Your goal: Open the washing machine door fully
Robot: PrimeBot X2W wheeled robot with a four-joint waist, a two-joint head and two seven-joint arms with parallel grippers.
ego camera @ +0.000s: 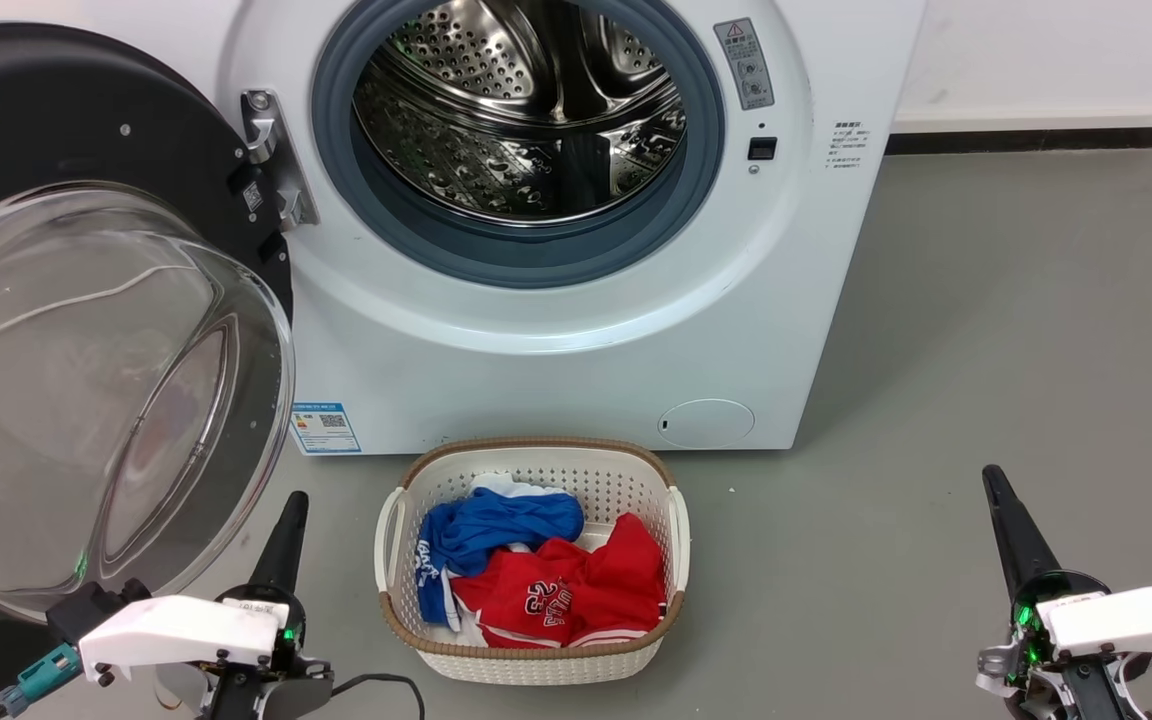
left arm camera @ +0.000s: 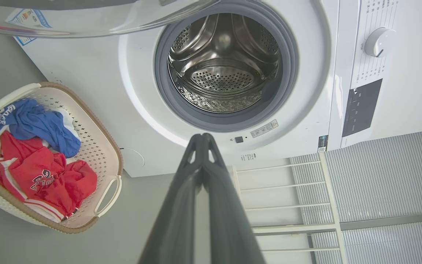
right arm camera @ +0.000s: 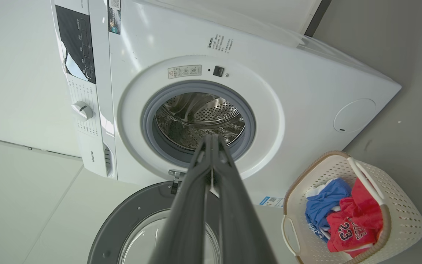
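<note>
The washing machine door (ego camera: 66, 130) hangs swung wide to the left of the drum opening (ego camera: 526, 120), seemingly at its limit, which is likely why the left gripper (ego camera: 292, 505) and right gripper (ego camera: 994, 482) sit low, fingers pressed together on nothing.

Left gripper (ego camera: 293, 505): two long, dark grey-black fingers (left arm camera: 174, 220) tapering to a blunt tip. Angular white wrist shell (ego camera: 181, 630) with small dark screws. Teal connector (ego camera: 41, 678) at its end. Thin black cable (ego camera: 376, 682). Green light (ego camera: 286, 632). Right gripper (ego camera: 994, 485): same dark fingers, white cover (ego camera: 1126, 615), green glow (ego camera: 1021, 612), silver bracket (ego camera: 996, 665).
</note>
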